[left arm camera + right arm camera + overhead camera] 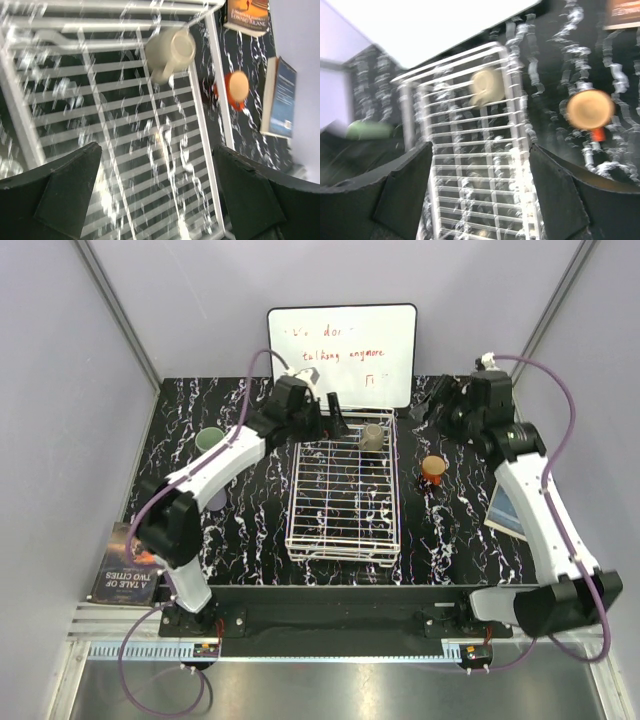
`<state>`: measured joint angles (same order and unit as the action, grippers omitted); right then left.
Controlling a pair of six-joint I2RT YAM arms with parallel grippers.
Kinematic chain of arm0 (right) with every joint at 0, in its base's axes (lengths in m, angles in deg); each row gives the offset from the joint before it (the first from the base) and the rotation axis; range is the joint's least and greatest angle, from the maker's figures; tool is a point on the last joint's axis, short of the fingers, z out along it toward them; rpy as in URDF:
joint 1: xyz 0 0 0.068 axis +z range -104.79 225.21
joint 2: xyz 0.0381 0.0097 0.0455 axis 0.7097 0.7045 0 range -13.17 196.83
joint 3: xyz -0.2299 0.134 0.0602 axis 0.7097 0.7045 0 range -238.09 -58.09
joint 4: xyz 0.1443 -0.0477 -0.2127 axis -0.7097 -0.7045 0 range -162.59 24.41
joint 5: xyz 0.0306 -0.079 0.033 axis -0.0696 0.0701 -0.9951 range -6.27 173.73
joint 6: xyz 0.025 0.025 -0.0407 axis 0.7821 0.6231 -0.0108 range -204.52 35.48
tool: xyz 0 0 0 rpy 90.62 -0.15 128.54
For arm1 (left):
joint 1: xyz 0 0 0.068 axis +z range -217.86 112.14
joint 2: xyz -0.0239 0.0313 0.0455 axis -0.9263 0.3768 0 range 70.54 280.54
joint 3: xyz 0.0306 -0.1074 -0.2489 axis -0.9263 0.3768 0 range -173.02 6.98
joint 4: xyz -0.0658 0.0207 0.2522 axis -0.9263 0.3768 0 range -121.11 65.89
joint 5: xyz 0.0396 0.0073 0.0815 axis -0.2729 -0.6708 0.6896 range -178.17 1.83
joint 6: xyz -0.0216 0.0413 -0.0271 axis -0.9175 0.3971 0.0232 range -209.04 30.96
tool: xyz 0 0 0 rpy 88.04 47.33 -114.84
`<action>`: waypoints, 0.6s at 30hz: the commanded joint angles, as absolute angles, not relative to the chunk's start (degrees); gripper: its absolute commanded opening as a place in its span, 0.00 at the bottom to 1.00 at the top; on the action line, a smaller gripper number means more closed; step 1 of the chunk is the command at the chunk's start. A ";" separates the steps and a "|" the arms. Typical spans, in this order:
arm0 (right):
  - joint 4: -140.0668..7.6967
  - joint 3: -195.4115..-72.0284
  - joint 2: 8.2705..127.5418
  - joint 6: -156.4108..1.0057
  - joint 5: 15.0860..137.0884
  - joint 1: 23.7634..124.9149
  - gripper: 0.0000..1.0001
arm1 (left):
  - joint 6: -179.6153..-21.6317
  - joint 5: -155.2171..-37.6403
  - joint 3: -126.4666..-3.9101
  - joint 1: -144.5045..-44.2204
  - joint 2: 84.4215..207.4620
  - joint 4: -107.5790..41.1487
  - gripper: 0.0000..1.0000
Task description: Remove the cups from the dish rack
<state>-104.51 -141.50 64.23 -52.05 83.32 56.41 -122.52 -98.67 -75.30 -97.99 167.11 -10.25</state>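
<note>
dish rack (341,498) white | beige cup (372,436) | orange cup (433,468) | green cup (209,440) | table (452,532) black, white-veined

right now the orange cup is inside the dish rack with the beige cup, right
No: the orange cup stands on the table right of the dish rack; only the beige cup is inside, as the top external view shows.

A whiteboard (342,355) with red handwriting stands at the far edge of the black, white-veined table (450,550). A dark book (125,575) titled "A Tale of Two Cities" lies at the near left corner. A blue-covered book (503,510) lies at the right edge, and another book (247,15) lies farther back on the right.
</note>
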 commanded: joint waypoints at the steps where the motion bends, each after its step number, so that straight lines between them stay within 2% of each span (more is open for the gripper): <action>1: -101.01 -134.21 58.55 -49.54 71.97 57.43 0.83 | -114.98 -93.62 -85.90 -100.99 177.13 -9.05 0.99; 5: -99.69 -129.72 54.42 -49.45 67.83 58.22 0.81 | -109.01 -93.97 -91.45 -102.40 183.47 -11.68 0.99; 11: -100.83 -127.52 50.46 -50.50 67.56 59.62 0.81 | -97.06 -94.67 -91.63 -103.11 188.56 -18.09 0.99; 18: -101.97 -125.15 45.90 -48.39 66.32 59.98 0.80 | -94.14 -98.71 -92.16 -103.11 192.53 -27.40 0.99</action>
